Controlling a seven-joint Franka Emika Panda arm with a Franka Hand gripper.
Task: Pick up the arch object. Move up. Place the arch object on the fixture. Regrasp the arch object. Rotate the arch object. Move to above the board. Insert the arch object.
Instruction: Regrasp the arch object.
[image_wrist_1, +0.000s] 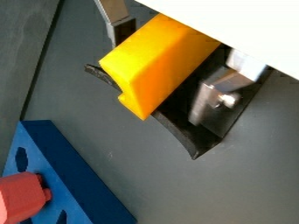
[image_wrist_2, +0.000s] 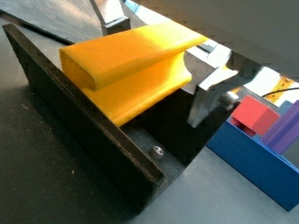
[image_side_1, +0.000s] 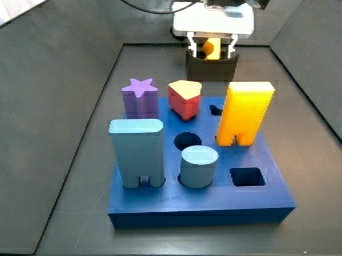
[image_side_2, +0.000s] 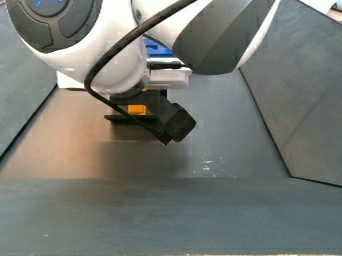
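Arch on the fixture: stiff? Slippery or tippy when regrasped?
Arch looks like rigid, smooth plastic, so probably stiff and somewhat slippery. It sits tilted on the fixture between the hand's fingers, so it may shift if nudged.

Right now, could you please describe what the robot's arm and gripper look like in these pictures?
In a side view the arm is glossy white with large grey rounded joint covers, a blue ring mark on one, and a black cable looping across it. The gripper, above the fixture behind the board, has a white boxy body. Its fingers are flat silver plates with dark pads and a screw.
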